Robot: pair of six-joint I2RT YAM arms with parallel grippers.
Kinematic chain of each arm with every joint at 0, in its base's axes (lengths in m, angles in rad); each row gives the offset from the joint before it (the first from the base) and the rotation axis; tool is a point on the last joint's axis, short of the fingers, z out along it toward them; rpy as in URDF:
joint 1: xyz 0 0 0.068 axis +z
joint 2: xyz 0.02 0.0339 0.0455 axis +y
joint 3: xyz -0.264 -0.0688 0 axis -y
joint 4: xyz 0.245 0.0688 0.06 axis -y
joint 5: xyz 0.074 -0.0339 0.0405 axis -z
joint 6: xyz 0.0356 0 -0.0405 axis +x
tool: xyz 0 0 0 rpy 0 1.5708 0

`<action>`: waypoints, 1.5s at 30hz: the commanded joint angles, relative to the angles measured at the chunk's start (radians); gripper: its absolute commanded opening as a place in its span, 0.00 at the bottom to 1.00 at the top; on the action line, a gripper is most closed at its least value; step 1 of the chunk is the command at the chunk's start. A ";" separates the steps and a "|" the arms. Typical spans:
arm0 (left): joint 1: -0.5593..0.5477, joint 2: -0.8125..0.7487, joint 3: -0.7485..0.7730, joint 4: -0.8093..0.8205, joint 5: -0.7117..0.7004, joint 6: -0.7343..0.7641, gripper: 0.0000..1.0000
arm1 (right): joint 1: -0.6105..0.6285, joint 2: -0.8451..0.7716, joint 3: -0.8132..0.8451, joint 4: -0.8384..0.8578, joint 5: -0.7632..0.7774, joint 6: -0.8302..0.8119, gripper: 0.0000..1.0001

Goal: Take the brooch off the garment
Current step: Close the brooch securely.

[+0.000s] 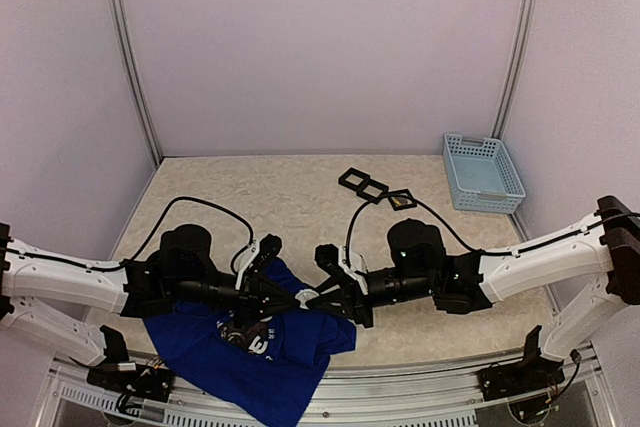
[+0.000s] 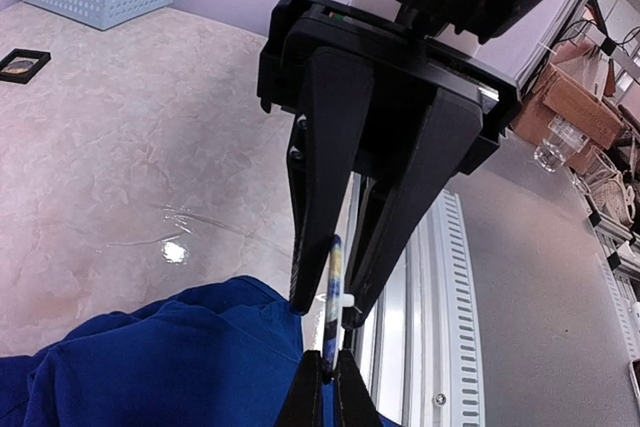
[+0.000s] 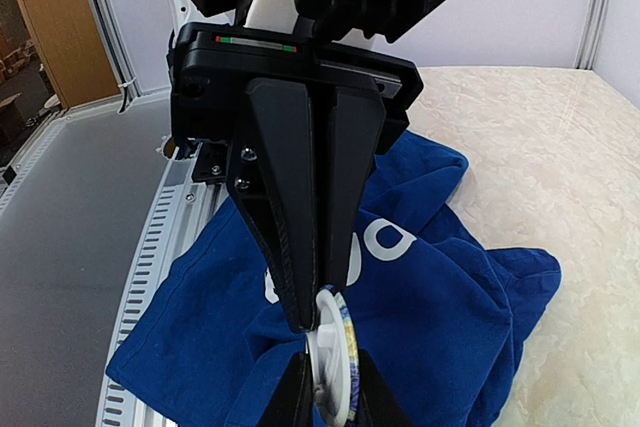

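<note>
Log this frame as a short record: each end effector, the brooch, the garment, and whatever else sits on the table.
left end effector: shut, pinching the brooch rim
right end effector: jaws apart, straddling the brooch from the opposite side
brooch: white disc over bunched cloth; pin attachment not visible
garment: blue T-shirt, crumpled at near edge of table
other items: black square frames and blue basket, far side, untouched

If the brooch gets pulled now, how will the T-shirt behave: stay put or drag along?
Stays put: the brooch is already off it, and the T-shirt lies in soft crumpled folds, so it looks limp and light. It would not tent up around the brooch. It overhangs the table edge.
</note>
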 commanded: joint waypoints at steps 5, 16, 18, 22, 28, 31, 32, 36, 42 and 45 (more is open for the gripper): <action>-0.017 0.011 0.021 0.006 0.008 0.012 0.00 | 0.007 0.045 0.047 -0.018 0.010 0.001 0.13; -0.023 0.009 0.020 0.003 0.005 0.016 0.00 | 0.007 0.062 0.064 -0.035 0.039 0.007 0.11; -0.025 0.009 0.022 0.003 0.005 0.017 0.00 | 0.007 0.063 0.066 -0.038 0.045 0.008 0.10; -0.026 0.009 0.022 0.003 0.005 0.018 0.00 | 0.007 0.065 0.069 -0.040 0.058 0.007 0.10; -0.028 0.011 0.022 0.003 0.005 0.019 0.00 | 0.007 0.071 0.075 -0.048 0.078 0.040 0.09; -0.029 0.011 0.022 0.002 0.005 0.020 0.00 | 0.007 0.075 0.078 -0.052 0.083 0.042 0.09; -0.029 0.011 0.023 0.001 0.005 0.020 0.00 | 0.007 0.076 0.078 -0.051 0.083 0.041 0.09; -0.029 0.010 0.023 0.001 0.005 0.021 0.00 | 0.007 0.079 0.079 -0.053 0.097 0.044 0.09; -0.031 0.009 0.023 0.001 0.003 0.021 0.00 | 0.007 0.077 0.077 -0.049 0.113 0.048 0.09; -0.030 0.009 0.024 0.001 0.002 0.021 0.00 | 0.008 0.077 0.078 -0.054 0.138 0.053 0.08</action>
